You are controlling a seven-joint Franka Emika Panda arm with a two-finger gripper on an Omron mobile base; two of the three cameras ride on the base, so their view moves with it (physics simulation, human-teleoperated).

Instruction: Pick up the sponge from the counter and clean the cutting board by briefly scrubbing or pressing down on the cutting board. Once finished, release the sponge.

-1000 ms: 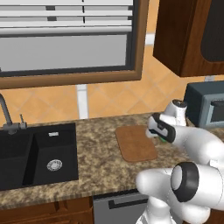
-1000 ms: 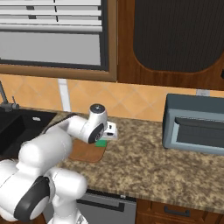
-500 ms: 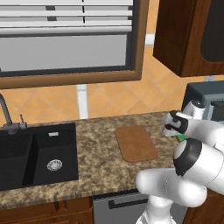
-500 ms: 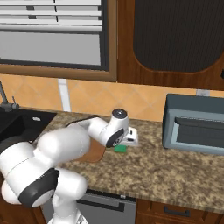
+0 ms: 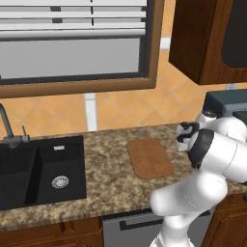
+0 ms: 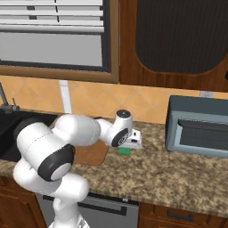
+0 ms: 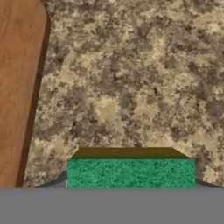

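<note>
Here, one sponge (image 7: 131,173), one cutting board (image 5: 150,157)

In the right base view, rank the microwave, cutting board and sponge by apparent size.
1. microwave, clearly largest
2. cutting board, mostly hidden behind the arm, so unsure
3. sponge, a small green patch under the gripper

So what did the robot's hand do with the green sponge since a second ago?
The gripper swung right, off the cutting board, carrying the sponge out over the counter toward the microwave. It still holds the sponge. The board, sink and microwave stayed put.
</note>
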